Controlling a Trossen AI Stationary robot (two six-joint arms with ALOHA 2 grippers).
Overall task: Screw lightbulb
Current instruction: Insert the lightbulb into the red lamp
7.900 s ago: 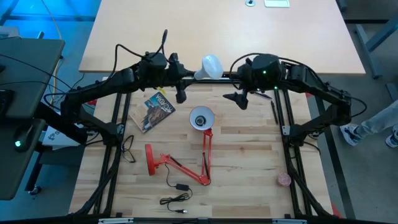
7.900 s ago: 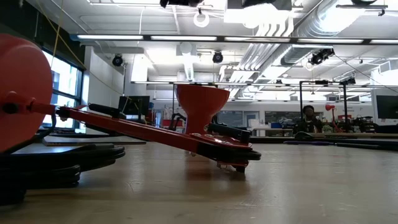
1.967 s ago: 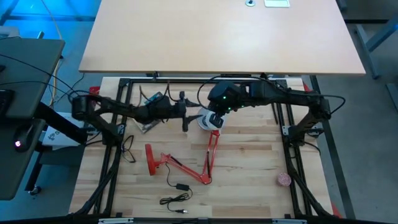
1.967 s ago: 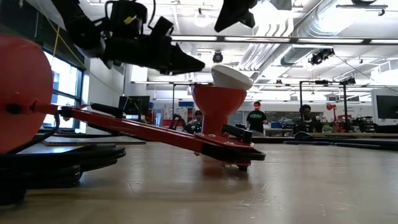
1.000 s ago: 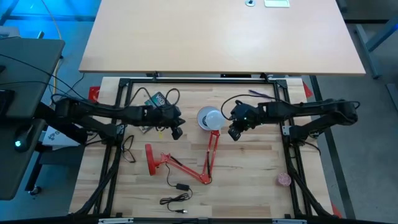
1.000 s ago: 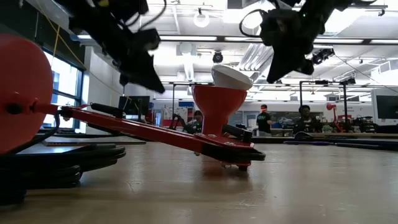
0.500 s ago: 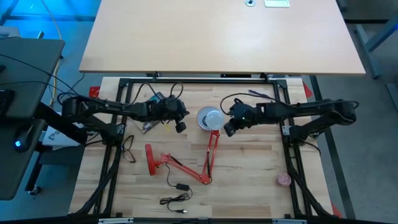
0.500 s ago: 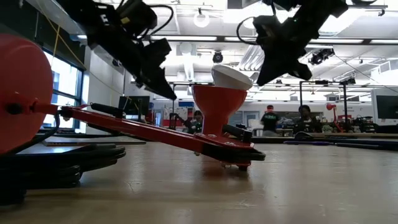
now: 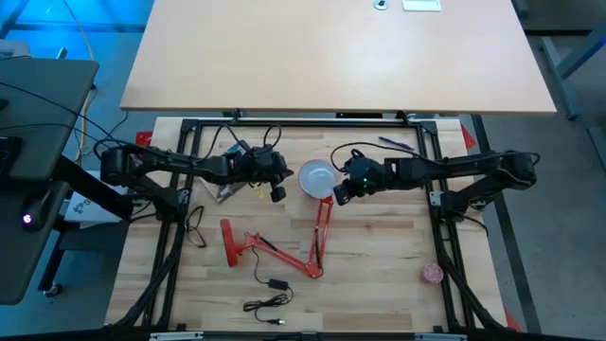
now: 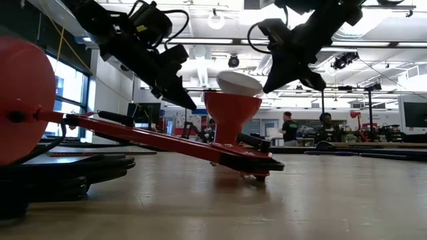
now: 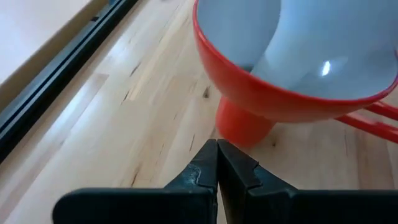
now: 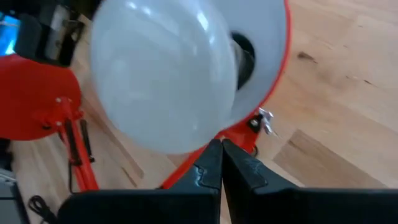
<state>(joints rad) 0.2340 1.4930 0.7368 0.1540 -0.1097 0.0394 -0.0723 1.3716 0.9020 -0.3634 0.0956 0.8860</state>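
Tabletop: pale wood-plank tabletop (image 9: 379, 246), black frame rails.
Bulb: small white domed lightbulb (image 9: 319, 177) sits in the red cone lamp shade (image 10: 232, 110), between 2 claws.
Left claw (image 9: 276, 192): pinched closed, empty.
Right claw (image 9: 337, 197): closed, empty.
Room: bright workshop; people (image 10: 288, 127) far behind.

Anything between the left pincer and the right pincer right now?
Yes. In the high view the red lamp shade with the lightbulb in it sits between left pincer and right pincer.

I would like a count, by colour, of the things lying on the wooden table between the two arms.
Red: 1, the lamp
White: 1, the lightbulb
Black: 1, the cable
Printed: 1, the booklet
Pinkish: 1, the small round thing
Blue: 1, the pen
Total: 6
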